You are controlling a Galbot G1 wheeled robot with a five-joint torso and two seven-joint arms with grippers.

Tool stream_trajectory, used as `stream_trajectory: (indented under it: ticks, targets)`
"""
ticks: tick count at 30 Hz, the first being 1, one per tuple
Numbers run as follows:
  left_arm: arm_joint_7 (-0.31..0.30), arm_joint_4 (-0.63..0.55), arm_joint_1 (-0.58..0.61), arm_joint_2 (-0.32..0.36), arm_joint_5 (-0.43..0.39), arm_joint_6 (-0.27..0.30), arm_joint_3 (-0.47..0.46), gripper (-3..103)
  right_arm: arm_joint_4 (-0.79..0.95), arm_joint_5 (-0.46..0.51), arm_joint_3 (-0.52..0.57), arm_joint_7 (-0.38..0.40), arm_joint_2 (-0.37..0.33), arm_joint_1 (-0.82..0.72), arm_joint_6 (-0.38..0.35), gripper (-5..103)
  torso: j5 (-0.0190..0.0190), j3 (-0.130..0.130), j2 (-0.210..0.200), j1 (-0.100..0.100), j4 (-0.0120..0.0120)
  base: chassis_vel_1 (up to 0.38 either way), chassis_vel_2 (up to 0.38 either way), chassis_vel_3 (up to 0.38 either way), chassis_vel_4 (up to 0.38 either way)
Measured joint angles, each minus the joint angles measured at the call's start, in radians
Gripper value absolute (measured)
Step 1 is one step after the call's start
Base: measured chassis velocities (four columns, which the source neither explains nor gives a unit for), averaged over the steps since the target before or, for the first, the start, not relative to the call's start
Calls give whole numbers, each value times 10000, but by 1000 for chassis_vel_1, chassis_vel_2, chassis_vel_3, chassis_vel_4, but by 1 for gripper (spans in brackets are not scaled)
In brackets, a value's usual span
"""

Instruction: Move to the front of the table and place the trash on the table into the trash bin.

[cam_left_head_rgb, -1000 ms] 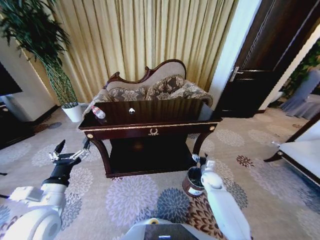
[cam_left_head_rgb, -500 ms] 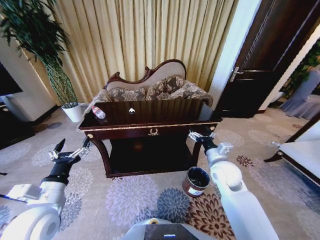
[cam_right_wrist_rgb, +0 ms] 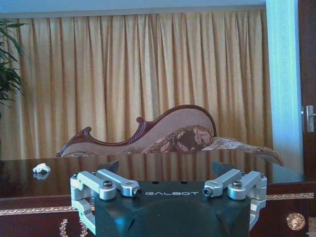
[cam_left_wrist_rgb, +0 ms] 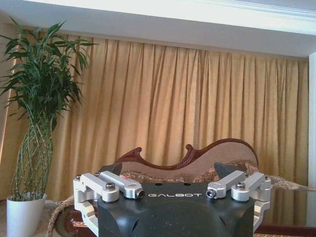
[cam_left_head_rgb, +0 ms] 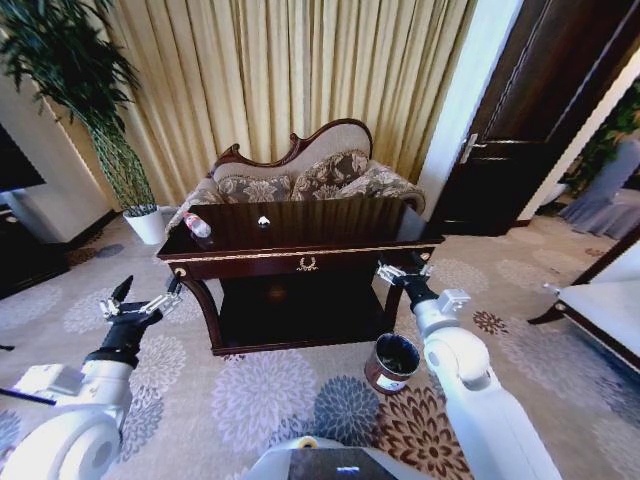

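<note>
The crumpled paper (cam_left_head_rgb: 264, 221) and the bottle (cam_left_head_rgb: 197, 226) are seen on the table (cam_left_head_rgb: 300, 252), beyond and left of the spread right gripper (cam_left_head_rgb: 403, 270), the bottle nearer the spread left gripper (cam_left_head_rgb: 145, 300), the trash bin (cam_left_head_rgb: 391, 362) floor-bound.

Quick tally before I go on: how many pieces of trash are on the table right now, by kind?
Clear plastic bottle, red label, at the table's left end: 1
Crumpled white paper bit, mid-table toward the back: 1
Total: 2
</note>
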Motion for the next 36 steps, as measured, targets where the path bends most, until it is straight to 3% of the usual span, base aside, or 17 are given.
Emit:
stream_trajectory:
  ticks: [14, 36]
  targets:
    - [-2, 43, -28, 64, 22, 2, 15, 100, -101, -151, -68, -154, 21, -120, 185, 100, 0, -1, 1, -3, 0, -39, 42, 31, -39]
    - [41, 110, -26, -62, 125, -43, 130, 100, -88, -270, -143, -141, 32, -219, 283, 100, 0, 0, -1, 0, 0, -151, 140, 148, -142]
